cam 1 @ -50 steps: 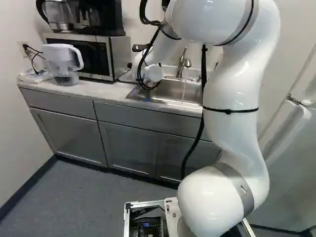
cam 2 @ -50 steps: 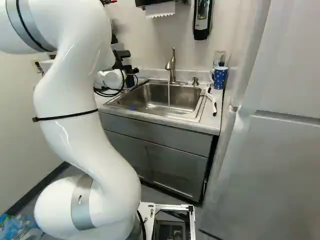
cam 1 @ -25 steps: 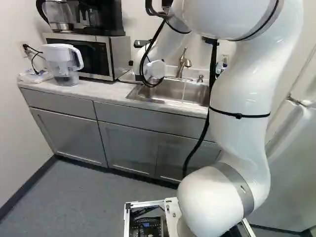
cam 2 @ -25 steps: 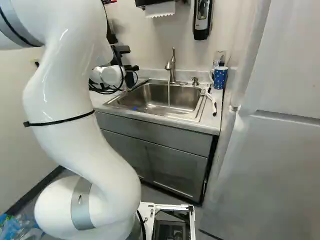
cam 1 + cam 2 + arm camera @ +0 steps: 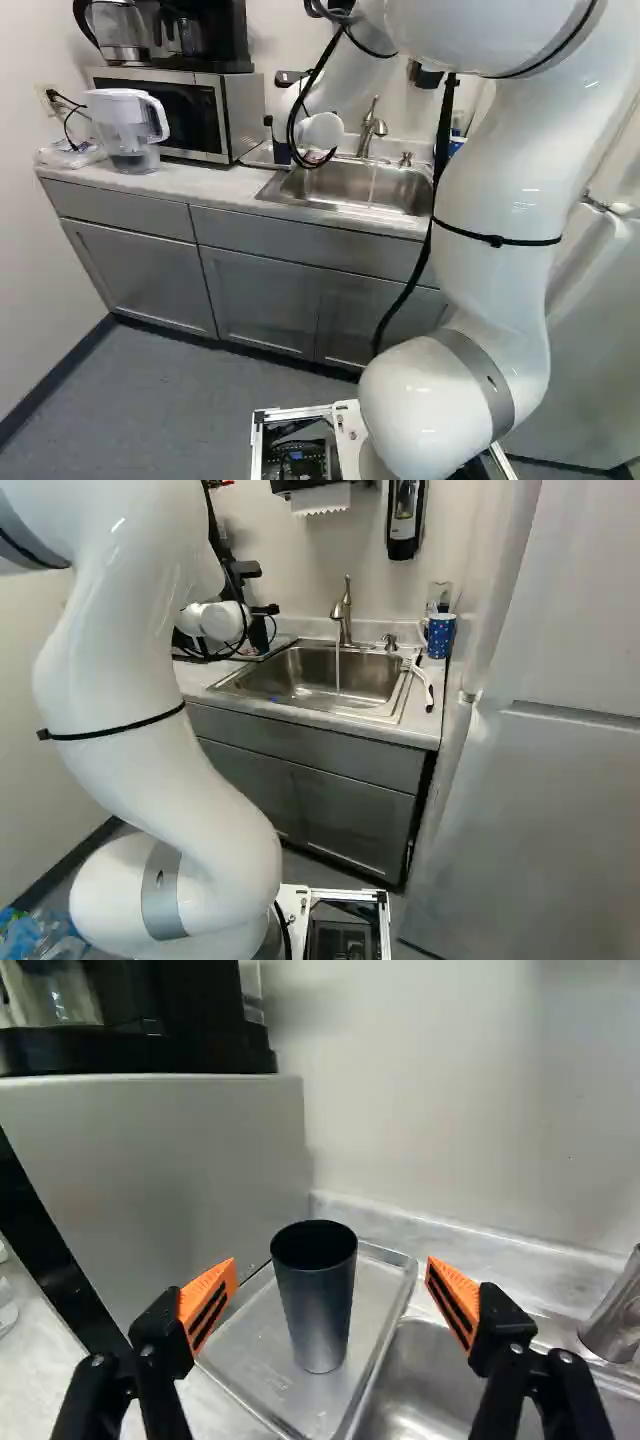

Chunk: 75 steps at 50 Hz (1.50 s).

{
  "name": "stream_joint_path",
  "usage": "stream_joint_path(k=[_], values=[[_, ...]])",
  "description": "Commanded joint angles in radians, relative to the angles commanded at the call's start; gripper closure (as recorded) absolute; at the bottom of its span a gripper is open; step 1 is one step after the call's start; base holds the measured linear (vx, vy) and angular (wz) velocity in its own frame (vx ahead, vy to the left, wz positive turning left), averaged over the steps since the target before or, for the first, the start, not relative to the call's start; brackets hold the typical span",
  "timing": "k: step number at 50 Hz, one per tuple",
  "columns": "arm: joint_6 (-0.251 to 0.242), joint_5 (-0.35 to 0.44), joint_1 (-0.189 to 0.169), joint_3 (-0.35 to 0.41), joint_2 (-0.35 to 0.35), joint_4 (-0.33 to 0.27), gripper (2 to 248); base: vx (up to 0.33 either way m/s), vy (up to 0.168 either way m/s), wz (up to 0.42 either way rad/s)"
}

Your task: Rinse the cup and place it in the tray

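In the right base view my gripper (image 5: 265,610) shows as black parts past the white wrist, left of the sink; its fingertips are hard to make out there. The wrist view has the gripper (image 5: 328,1298) standing wide open, orange pads apart, with nothing held. Ahead of it, in line with the gap between the fingers, a dark tapered cup (image 5: 318,1300) stands upright on the metal tray (image 5: 245,1385). Neither finger touches the cup. Water (image 5: 338,670) runs from the faucet (image 5: 345,615) into the sink (image 5: 300,680).
A microwave (image 5: 190,115) with a coffee maker (image 5: 205,35) on top stands beside the tray. Left on the counter is a water pitcher (image 5: 128,130). A blue dotted mug (image 5: 440,635) and a brush (image 5: 425,685) lie right of the sink, near the fridge (image 5: 540,780).
The arm has shifted: its upper part moved right in the left base view and left in the right one, and the wrist rose slightly. The base has stayed put.
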Motion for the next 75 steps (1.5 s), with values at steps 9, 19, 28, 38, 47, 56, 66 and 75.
stream_joint_path(k=[9, 19, 28, 38, 47, 56, 66, 75], values=[[0.000, -0.017, -0.007, -0.001, 0.016, 0.000, 3, 0.000, 0.000, 0.000], [0.000, -0.037, -0.025, 0.003, 0.040, 0.000, 3, 0.000, 0.000, 0.000], [0.000, -0.054, -0.047, 0.005, 0.058, 0.000, 3, 0.000, 0.000, 0.000], [0.000, -0.074, -0.073, 0.004, 0.077, 0.000, 3, 0.000, 0.000, 0.000], [0.000, -0.091, -0.097, 0.001, 0.092, 0.000, 3, 0.000, 0.000, 0.000], [0.000, -0.109, -0.122, -0.005, 0.105, 0.000, 3, 0.000, 0.000, 0.000], [0.000, -0.128, -0.149, -0.018, 0.111, 0.000, 3, 0.000, 0.000, 0.000], [0.000, -0.145, -0.173, -0.041, 0.107, 0.000, 3, 0.000, 0.000, 0.000]])
